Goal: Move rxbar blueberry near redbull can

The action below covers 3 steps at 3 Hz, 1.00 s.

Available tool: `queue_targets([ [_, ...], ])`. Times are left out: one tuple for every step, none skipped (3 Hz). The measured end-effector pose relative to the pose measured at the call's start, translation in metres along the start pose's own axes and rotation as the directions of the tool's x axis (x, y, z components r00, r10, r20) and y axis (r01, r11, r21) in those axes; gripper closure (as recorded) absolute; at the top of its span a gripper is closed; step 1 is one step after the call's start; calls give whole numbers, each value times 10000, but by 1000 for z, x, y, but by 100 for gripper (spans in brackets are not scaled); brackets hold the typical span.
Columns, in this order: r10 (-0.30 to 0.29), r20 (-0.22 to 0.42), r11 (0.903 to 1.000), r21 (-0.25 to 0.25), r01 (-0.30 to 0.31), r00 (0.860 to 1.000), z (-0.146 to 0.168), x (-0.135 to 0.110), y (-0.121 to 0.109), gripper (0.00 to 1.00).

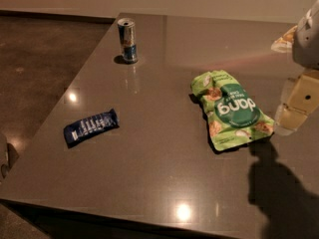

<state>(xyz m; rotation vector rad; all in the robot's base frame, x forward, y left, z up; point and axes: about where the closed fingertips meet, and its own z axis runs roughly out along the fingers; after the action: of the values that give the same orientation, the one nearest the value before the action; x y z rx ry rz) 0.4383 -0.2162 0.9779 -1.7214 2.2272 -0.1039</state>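
The rxbar blueberry (pixel 91 127), a flat dark-blue wrapped bar with white lettering, lies on the left part of the table. The redbull can (pixel 127 40), slim, silver and blue, stands upright at the far left of the table, well behind the bar. My gripper (pixel 297 106) hangs at the right edge of the view, above the table and just right of the green pouch, far from both the bar and the can.
A green snack pouch (pixel 230 108) lies flat right of centre on the grey table (pixel 159 173). The table's left edge (pixel 55 108) runs diagonally beside the bar, with dark floor beyond. The arm's shadow falls at the front right.
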Motion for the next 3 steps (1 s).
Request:
queue_targets([
  [-141,107,9999,-32,141,9998,-1,-6,-2,0],
  [-792,573,9966,-166,803,9952,3,-38,-8,0],
  [-1404,1032,9888,-367,1448,9847,16,-83,-16,0],
])
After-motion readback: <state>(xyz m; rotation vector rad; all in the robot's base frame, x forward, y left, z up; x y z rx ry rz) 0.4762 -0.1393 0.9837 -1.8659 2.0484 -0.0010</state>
